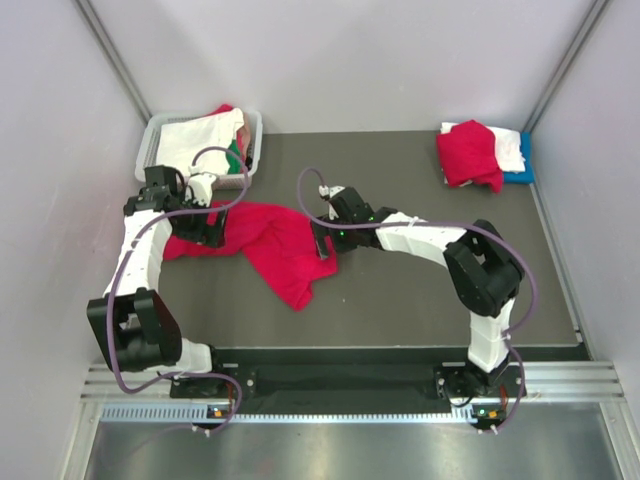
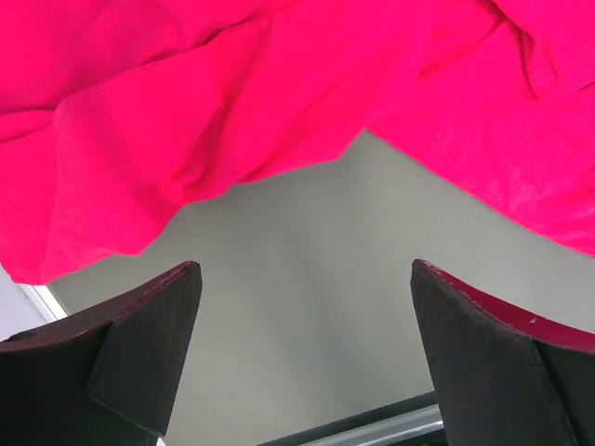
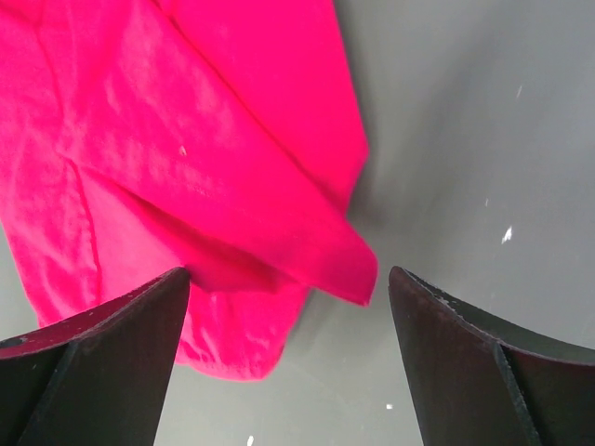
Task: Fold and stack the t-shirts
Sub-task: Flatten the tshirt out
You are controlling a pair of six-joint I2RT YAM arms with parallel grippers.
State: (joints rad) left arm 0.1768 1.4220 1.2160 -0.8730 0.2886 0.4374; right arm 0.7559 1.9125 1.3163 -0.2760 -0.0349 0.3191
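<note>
Both hands stood wide open and held nothing. They were poised over the crumpled red t-shirt (image 1: 275, 245), which lay on the left-middle of the table (image 1: 420, 300). The left hand (image 1: 203, 226) hovered at the shirt's left end. Its wrist view showed bare table between the jaws, with the cloth edge just beyond the fingertips. The right hand (image 1: 326, 247) hovered at the shirt's right side, and a folded-over corner (image 3: 349, 274) lay directly under the gap between its jaws.

The step in hand looked like taking hold of the shirt to spread it flat before any fold. To do it well, the right hand would best drop straight onto that corner and close on the hem alone, not on the bunched layers beside it. The left hand needed to reach a little further, so that cloth and not bare table sat between its jaws. With both grips set, lifting slightly and drawing the ends apart should flatten the wrinkles. A grip on several layers would likely drag the shirt as a lump.

The folded stack (image 1: 480, 152) waited at the far right corner. More shirts sat in the tub (image 1: 152, 135) at the far left.
</note>
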